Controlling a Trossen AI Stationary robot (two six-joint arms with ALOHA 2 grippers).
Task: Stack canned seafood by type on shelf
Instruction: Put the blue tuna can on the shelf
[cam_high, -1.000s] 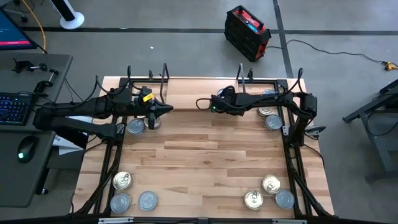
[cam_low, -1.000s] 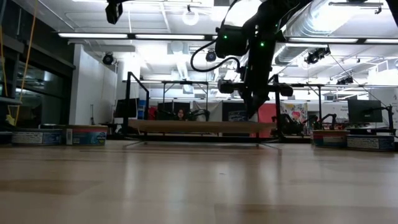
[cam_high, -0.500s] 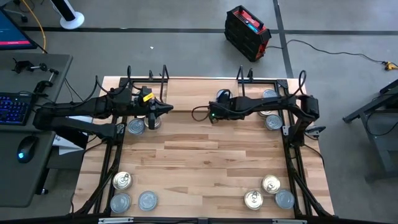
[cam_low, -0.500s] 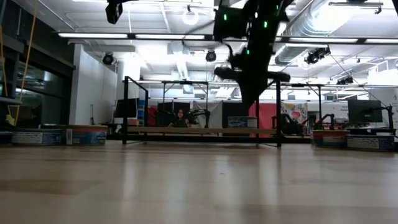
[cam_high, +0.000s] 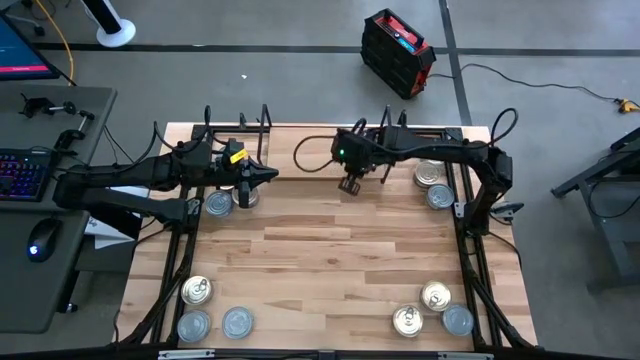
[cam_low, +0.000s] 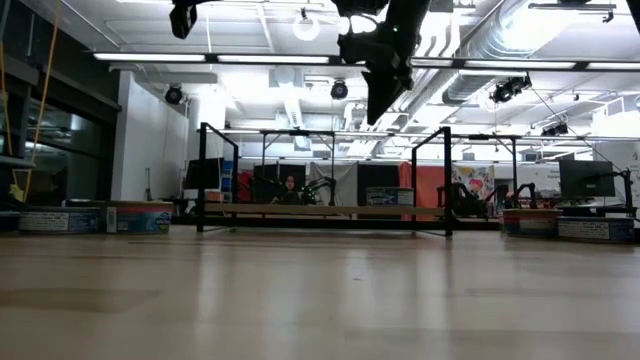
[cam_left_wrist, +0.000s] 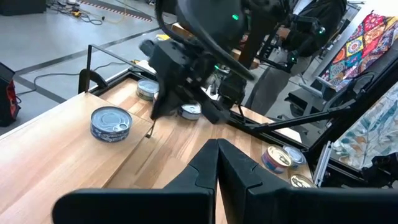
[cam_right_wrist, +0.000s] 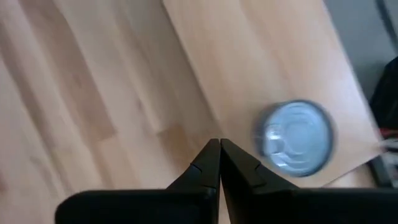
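While the left arm is waiting over the upper left of the tabletop (cam_high: 330, 250), its left pincer (cam_high: 268, 176) is staying clenched on nothing, fingers pressed together. Two tins are sitting just beside it: a silver-blue tin (cam_high: 218, 204) and a half-hidden tin (cam_high: 245, 196) under the wrist. In the lower left corner of the high view three more are lying close together: one gold tin (cam_high: 197, 290) and two silver-blue ones (cam_high: 193, 325) (cam_high: 238, 321).

Across the top middle, the shelf (cam_high: 300, 135) is standing at the far edge of the tabletop, its pale board showing between black wire uprights. The right pincer (cam_high: 350, 186) is hanging above the front edge of that board, clenched and carrying nothing; in the low view it is hovering high over the shelf, well clear of the wood. A lone silver-blue tin (cam_right_wrist: 293, 134) is resting flat on the board, lid up, near the pincer's fingertips (cam_right_wrist: 217, 149) but apart from them.

At the right edge two tins are showing beside the right arm, a striped-lid tin (cam_high: 433, 177) and a plain one (cam_high: 440, 196), touching each other. In the lower right corner three are clustering: two gold tins (cam_high: 435, 295) (cam_high: 407, 320) and one silver-blue neighbour (cam_high: 458, 319).

Blue paper bands are wrapping the tins at the low view's left edge, yet their lettering is proving too small to read
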